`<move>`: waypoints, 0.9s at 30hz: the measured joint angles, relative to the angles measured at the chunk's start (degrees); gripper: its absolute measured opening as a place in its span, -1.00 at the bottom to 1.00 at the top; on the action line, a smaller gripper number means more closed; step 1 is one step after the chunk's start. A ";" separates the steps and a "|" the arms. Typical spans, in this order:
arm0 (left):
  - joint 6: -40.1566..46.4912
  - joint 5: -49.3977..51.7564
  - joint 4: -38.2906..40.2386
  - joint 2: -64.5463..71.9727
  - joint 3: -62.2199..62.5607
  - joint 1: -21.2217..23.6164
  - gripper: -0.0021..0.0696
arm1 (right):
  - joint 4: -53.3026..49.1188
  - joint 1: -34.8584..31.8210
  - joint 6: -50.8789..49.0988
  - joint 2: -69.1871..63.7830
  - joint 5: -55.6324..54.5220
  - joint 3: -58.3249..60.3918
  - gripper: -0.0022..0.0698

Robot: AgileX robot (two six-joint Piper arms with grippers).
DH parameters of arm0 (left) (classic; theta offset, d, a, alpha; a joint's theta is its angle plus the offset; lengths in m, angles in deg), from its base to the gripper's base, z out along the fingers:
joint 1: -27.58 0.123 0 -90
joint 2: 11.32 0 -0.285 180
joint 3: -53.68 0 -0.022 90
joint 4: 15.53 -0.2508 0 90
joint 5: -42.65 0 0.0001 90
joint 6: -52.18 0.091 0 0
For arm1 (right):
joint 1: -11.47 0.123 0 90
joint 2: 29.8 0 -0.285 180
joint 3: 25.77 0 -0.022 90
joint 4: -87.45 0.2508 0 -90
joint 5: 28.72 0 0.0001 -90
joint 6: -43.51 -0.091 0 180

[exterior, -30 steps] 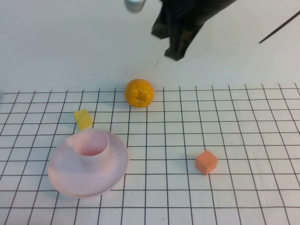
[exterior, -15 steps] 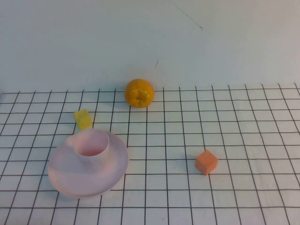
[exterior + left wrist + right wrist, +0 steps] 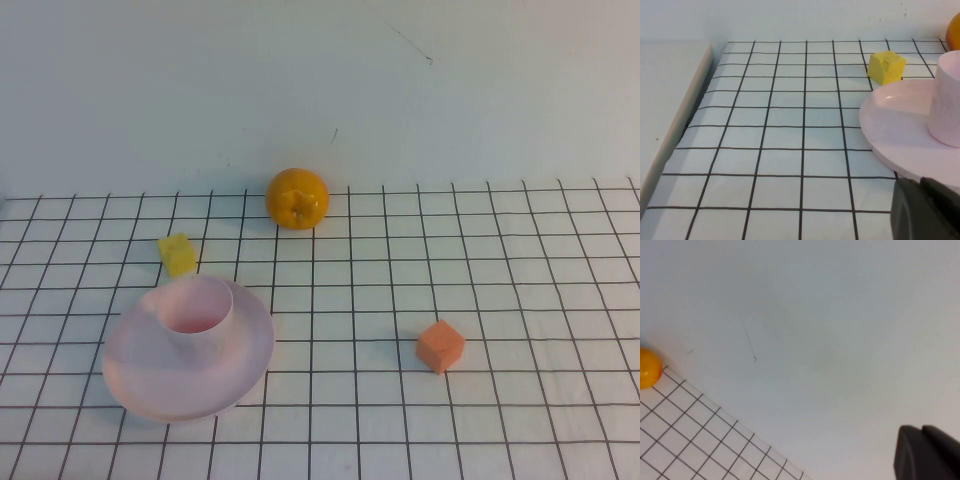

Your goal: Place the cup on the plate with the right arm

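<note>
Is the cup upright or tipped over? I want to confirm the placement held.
Upright: the cup stands on the plate, mouth up. The left gripper sits beside the plate; the right gripper faces the wall.

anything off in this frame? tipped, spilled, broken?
Nothing stands out. The cup stands upright on the plate, nothing spilled. Left gripper sits low beside the plate; right gripper is up facing the wall. Both are clear of the cup.
</note>
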 joint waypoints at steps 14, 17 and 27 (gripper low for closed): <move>0.00 0.00 0.00 0.00 0.00 0.00 -0.95 | 8.91 -12.41 -5.12 37.22 -25.77 45.07 -0.94; 0.00 0.00 0.00 0.00 0.00 0.00 -0.95 | 13.35 -18.53 -5.38 47.07 -34.35 59.82 -0.94; 0.00 0.00 0.00 0.00 0.00 0.00 -0.95 | 24.07 -35.12 -5.60 73.18 -56.07 102.93 -0.94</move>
